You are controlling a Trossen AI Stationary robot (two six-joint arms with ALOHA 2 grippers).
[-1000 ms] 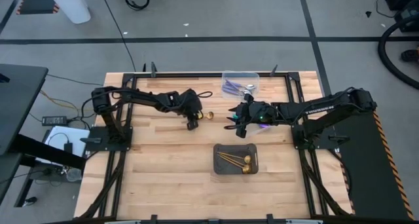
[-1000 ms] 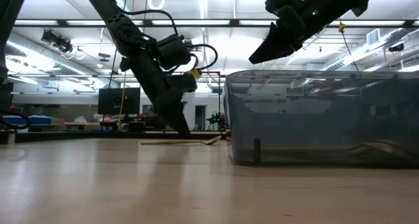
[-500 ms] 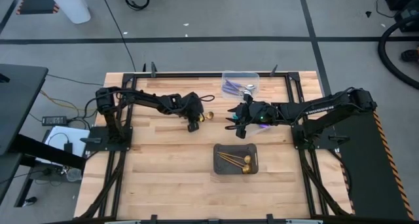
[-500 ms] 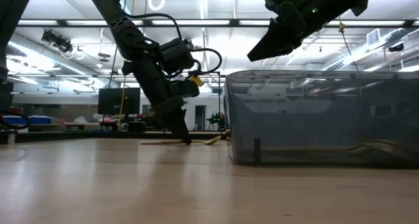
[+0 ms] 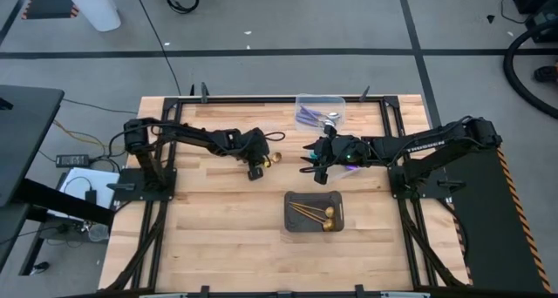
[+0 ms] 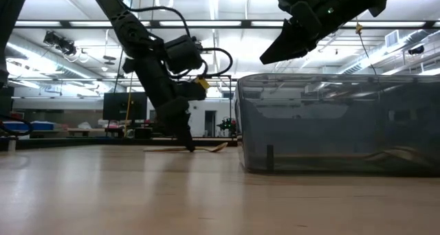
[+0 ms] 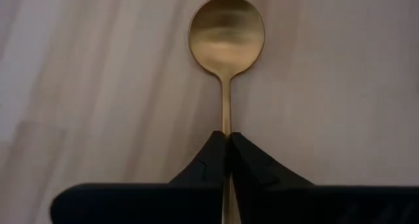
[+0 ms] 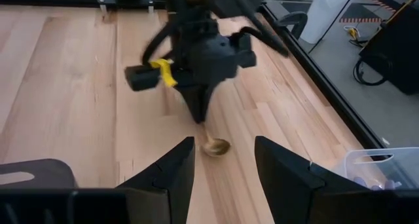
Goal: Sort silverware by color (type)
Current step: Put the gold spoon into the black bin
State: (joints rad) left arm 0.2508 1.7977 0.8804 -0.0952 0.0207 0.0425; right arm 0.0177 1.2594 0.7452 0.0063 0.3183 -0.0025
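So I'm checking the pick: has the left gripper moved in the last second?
Yes. In the high view the left gripper has dropped slightly toward the tray side and shut its jaws on the gold spoon.

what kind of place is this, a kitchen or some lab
Most likely a robotics lab or workshop, not a kitchen: two arms bolted to a wooden table on a black frame, concrete floor with taped lines and loose cables, and ceiling strip lights over benches behind.

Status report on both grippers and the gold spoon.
Left gripper shut on gold spoon's handle, spoon flat on table. Right gripper open, hovering nearby. Nothing in the way.
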